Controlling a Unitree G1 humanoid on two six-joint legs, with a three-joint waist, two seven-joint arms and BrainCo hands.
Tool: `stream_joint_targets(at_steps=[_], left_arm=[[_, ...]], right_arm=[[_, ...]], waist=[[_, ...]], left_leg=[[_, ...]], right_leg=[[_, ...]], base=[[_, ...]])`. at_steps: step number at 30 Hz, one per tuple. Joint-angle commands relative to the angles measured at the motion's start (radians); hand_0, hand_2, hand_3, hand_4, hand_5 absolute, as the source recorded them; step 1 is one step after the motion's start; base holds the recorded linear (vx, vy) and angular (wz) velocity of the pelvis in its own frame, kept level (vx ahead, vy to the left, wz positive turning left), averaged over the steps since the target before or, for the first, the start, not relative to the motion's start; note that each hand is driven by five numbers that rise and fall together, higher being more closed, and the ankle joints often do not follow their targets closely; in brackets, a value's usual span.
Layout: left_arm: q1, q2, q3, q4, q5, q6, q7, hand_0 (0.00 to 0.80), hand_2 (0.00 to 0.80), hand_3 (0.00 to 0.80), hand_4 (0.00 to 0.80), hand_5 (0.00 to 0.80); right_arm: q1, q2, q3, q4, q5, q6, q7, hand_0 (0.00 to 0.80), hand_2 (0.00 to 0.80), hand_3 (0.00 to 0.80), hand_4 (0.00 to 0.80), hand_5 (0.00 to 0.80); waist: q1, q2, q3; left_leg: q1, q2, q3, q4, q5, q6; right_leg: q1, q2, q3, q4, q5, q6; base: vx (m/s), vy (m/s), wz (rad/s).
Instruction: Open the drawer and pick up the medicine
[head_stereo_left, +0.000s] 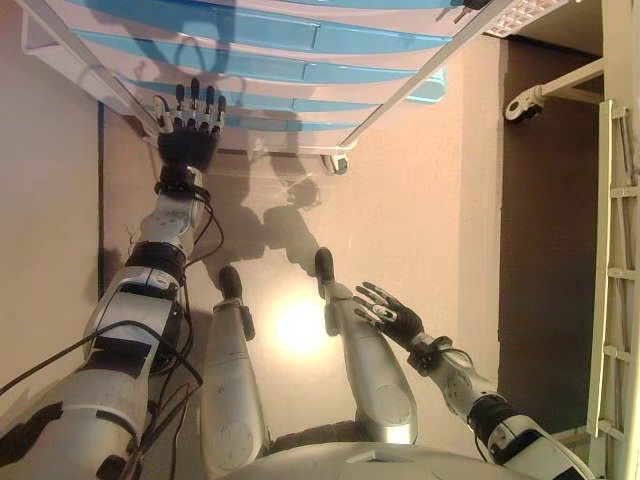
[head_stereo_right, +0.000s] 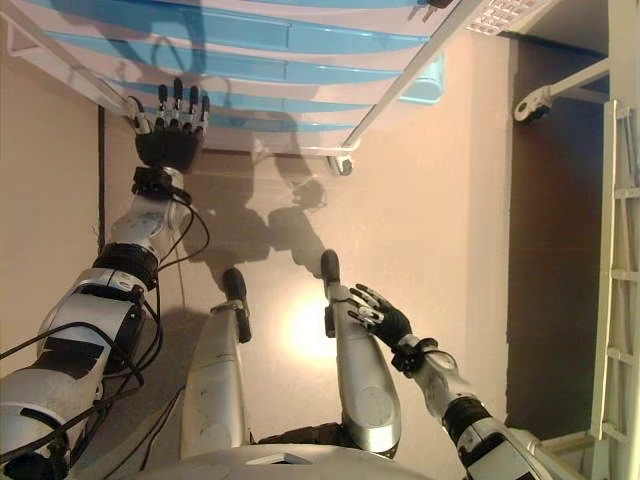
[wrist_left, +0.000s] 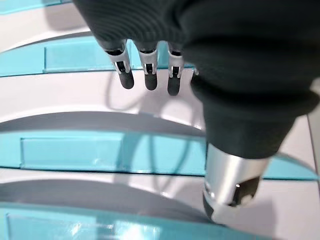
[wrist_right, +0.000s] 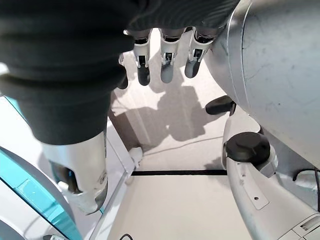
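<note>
- No label or writing can be read on anything in view.
- The drawer unit (head_stereo_left: 300, 60) is a white frame with a stack of pale blue drawer fronts, standing on the floor ahead of the robot; a white castor (head_stereo_left: 338, 163) sits under its near corner.
- All the drawers that show are pushed in; the medicine is not visible in any view, so where it lies cannot be told.
- At the far right stands a white slatted rack (head_stereo_left: 615, 270), well apart from the drawer unit, with a white bar ending in a wheel (head_stereo_left: 522, 104) above dark flooring beside it.
- A black line (wrist_right: 180, 172) crosses the pale floor near the unit's foot.
- The left robot hand (head_stereo_left: 190, 130) is raised at the lower blue drawer fronts, fingers straight and spread wide, holding nothing; whether its tips touch a front cannot be told.
- The right robot hand (head_stereo_left: 395, 315) hangs low at the robot's side, fingers relaxed and loosely apart, empty.
</note>
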Motion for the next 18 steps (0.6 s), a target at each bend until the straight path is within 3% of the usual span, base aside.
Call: stream_joint_targets(at_steps=[1, 10, 11, 18], left_arm=[[-0.159, 0.048, -0.003, -0.203, 0.016, -0.038, -0.044, 0.0, 0.0, 0.0, 0.0, 0.0], [-0.157, 0.04, -0.004, -0.366, 0.042, -0.084, -0.082, 0.0, 0.0, 0.0, 0.0, 0.0], [-0.152, 0.034, -0.003, -0.402, 0.05, -0.099, -0.077, 0.0, 0.0, 0.0, 0.0, 0.0], [-0.094, -0.025, 0.002, -0.582, 0.143, -0.142, -0.041, 0.0, 0.0, 0.0, 0.0, 0.0]], right_arm=[[0.143, -0.038, 0.062, -0.054, -0.006, 0.018, 0.037, 0.0, 0.0, 0.0, 0.0, 0.0], [0.153, -0.044, 0.054, -0.046, 0.005, 0.002, 0.046, 0.0, 0.0, 0.0, 0.0, 0.0], [0.153, -0.043, 0.051, -0.054, 0.002, 0.002, 0.041, 0.0, 0.0, 0.0, 0.0, 0.0], [0.158, -0.042, 0.04, -0.078, 0.002, 0.008, 0.009, 0.0, 0.0, 0.0, 0.0, 0.0]], waist=[[-0.007, 0.009, -0.01], [0.003, 0.013, -0.01], [0.002, 0.009, -0.01], [0.02, 0.026, -0.01]], left_leg=[[0.008, -0.046, 0.026, -0.003, -0.064, 0.034], [0.01, -0.053, 0.018, -0.019, -0.05, 0.029], [-0.009, -0.058, 0.027, -0.027, -0.017, 0.03], [0.001, -0.071, 0.019, -0.059, 0.002, 0.027]], right_leg=[[-0.004, 0.045, -0.006, 0.012, -0.002, -0.016], [0.001, 0.038, -0.018, 0.001, 0.003, -0.024], [-0.017, 0.03, -0.022, -0.007, 0.027, -0.029], [-0.012, 0.021, -0.039, -0.015, 0.03, -0.031]], base=[[0.013, -0.01, 0.06], [-0.007, -0.01, 0.05], [-0.093, -0.032, 0.07], [-0.012, -0.004, 0.01]])
